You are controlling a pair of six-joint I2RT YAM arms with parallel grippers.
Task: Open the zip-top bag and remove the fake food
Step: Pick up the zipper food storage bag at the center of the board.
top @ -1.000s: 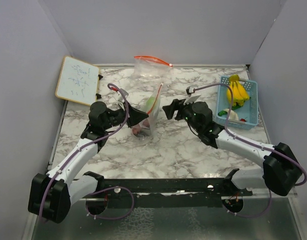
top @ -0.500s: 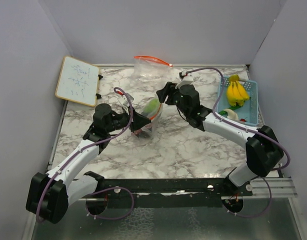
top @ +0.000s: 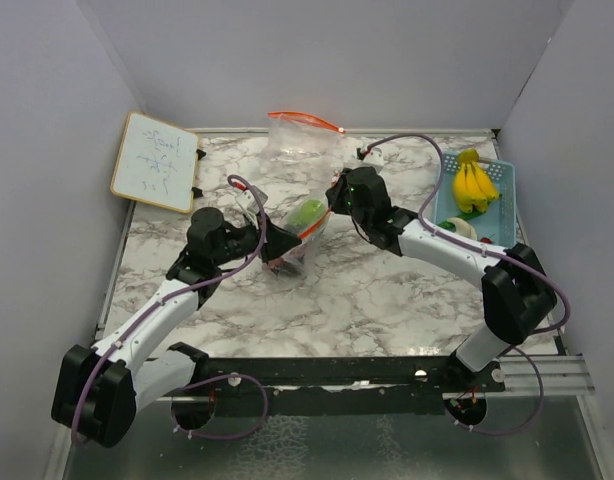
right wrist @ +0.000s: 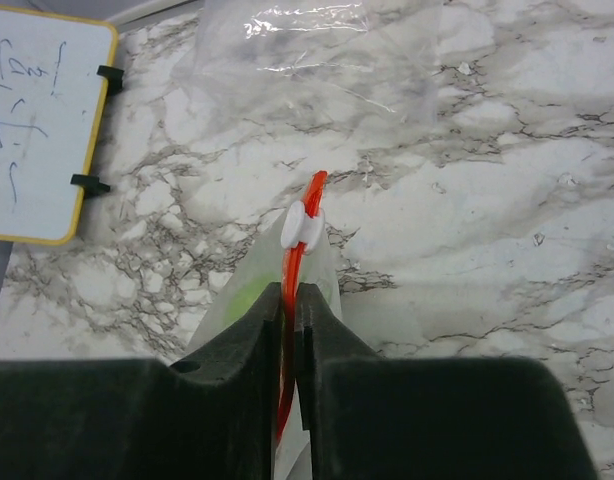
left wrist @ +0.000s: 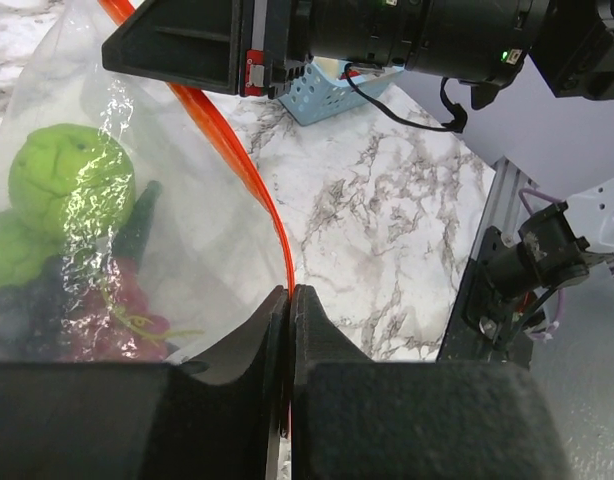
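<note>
Overhead: clear zip-top bag (top: 290, 268) stands mid-way across the white marble-patterned table (top: 367, 290), pinched from two sides. The left gripper (top: 282, 248) holds its near-left edge and the right gripper (top: 330, 200) its far-right top. A yellow banana bunch (top: 474, 185) lies in the light-blue slotted basket (top: 497, 235), well to the right.

Left wrist: its jaws are closed flat on the bag's edge at one end of the orange-red zip track (left wrist: 242, 180), which runs away toward the right gripper. A round lime-green fruit (left wrist: 72, 180) and a dark red grape cluster (left wrist: 107, 315) sit inside.

Right wrist: its jaws clamp the track, with the white slider (right wrist: 303, 226) just beyond the fingertips. Bare marble surrounds the bag, so pulling the sides apart looks unobstructed.
</note>
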